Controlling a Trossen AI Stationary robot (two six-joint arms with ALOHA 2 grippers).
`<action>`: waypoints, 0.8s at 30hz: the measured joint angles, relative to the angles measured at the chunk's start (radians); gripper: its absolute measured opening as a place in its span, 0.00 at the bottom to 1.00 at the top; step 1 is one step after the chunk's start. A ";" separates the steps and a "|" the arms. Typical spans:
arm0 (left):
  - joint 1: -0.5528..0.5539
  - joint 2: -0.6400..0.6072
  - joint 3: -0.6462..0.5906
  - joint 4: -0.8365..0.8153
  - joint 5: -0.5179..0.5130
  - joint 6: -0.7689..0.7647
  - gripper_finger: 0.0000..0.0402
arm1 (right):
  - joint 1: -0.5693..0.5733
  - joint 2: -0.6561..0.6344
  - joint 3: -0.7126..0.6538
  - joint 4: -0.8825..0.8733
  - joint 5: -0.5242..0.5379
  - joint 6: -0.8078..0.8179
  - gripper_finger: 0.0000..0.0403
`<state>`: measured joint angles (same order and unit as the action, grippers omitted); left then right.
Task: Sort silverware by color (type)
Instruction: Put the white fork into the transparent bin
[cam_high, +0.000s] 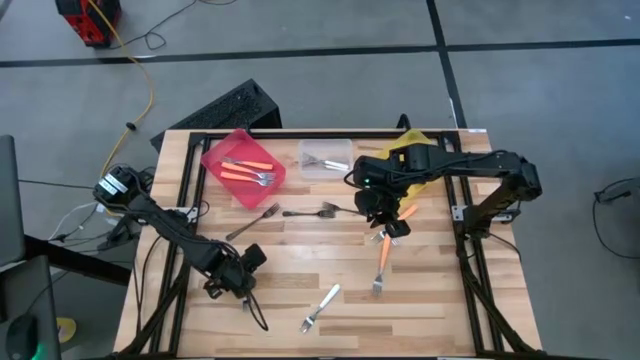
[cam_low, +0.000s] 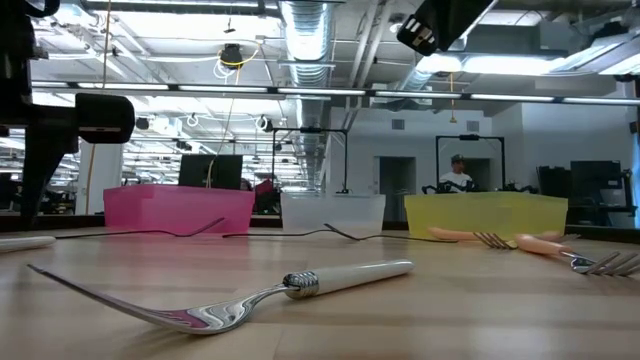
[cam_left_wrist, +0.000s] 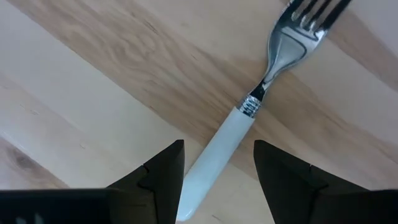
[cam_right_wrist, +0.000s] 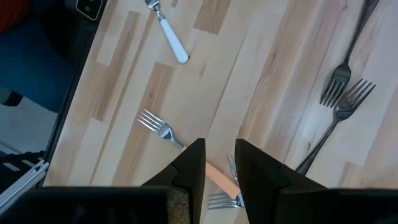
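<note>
1. Toward the table's (cam_high: 430, 310) front edge, well away from the clear bin (cam_high: 305, 160), lay a white-handled fork (cam_high: 320, 307), flat on the wood and on its own.
2. Left gripper (cam_left_wrist: 219, 155) sat to the left of that fork, also well in front of the clear bin. Its fingers (cam_left_wrist: 165, 174) were spread, and in the left wrist view another fork's white handle ran between them with bare wood on both sides. Nothing was gripped.
3. An orange-handled fork (cam_high: 383, 258) lay on the wood in front of the clear bin and off to its right.
4. Right gripper (cam_right_wrist: 219, 152) hung over the table just right of the clear bin, above the orange-handled fork's upper end. An orange handle (cam_right_wrist: 219, 177) showed right at it in the right wrist view. Couldn't tell if it was held or just lying beneath.
5. Two dark forks (cam_high: 310, 212) and (cam_high: 252, 222) lay just in front of the clear bin, the second further left.
6. Clear bin held silver forks (cam_high: 322, 160).
7. Red bin (cam_high: 218, 145) stood just left of the clear bin, turned at an angle, with orange-handled forks (cam_high: 248, 170) inside.
8. Yellow bin (cam_high: 410, 135) stood just right of the clear bin, mostly covered by the right arm. Contents couldn't be seen.
</note>
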<state>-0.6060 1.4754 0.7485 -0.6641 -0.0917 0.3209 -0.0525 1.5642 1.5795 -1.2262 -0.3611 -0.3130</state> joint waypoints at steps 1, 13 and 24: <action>0.000 0.000 0.000 -0.002 0.000 0.012 0.45 | 0.000 0.000 0.000 0.000 0.000 -0.001 0.28; 0.000 0.102 0.009 0.003 0.030 0.113 0.45 | 0.000 0.000 0.000 0.000 -0.001 0.000 0.28; 0.006 0.093 0.002 -0.001 0.050 0.116 0.20 | 0.000 0.000 0.000 0.001 -0.003 0.001 0.28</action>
<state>-0.5995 1.5681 0.7502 -0.6651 -0.0416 0.4364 -0.0525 1.5646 1.5799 -1.2252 -0.3641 -0.3119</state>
